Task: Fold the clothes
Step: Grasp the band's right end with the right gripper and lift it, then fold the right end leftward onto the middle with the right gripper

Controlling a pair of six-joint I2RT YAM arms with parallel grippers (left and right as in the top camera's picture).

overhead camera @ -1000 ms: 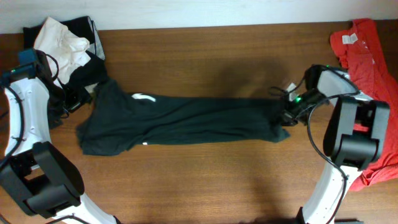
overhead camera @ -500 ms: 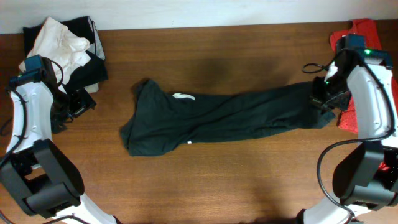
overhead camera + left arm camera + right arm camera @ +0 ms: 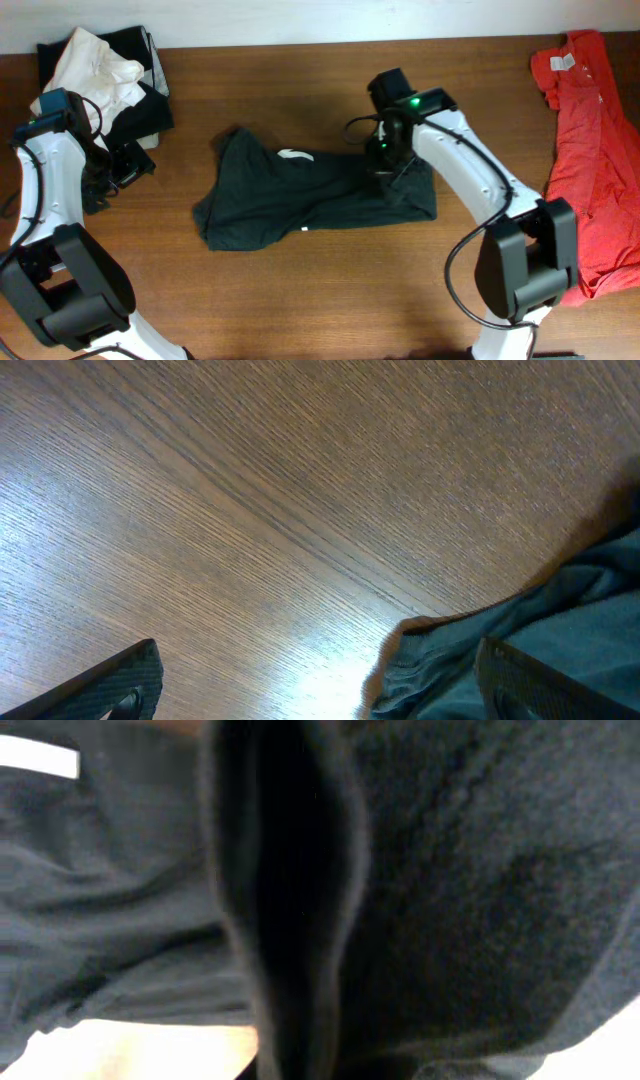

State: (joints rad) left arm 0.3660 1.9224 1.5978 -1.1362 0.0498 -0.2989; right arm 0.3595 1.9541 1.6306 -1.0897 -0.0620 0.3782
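Fingers of the right gripper point(image 3: 384, 165) are buried in dark cloth, clamped or not I can't tell, atop the black T-shirt point(image 3: 290, 195) lying at centre, right end seemingly doubled over: release crooked and that fold could slump, since the left gripper point(image 3: 128, 168), spread wide, sits well left, pinning nothing.

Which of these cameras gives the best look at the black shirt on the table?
The overhead view: it shows the whole black shirt, outline and folds. The left wrist view catches only a crumpled edge at lower right. The right wrist view is filled with blurred dark cloth, too close to read.
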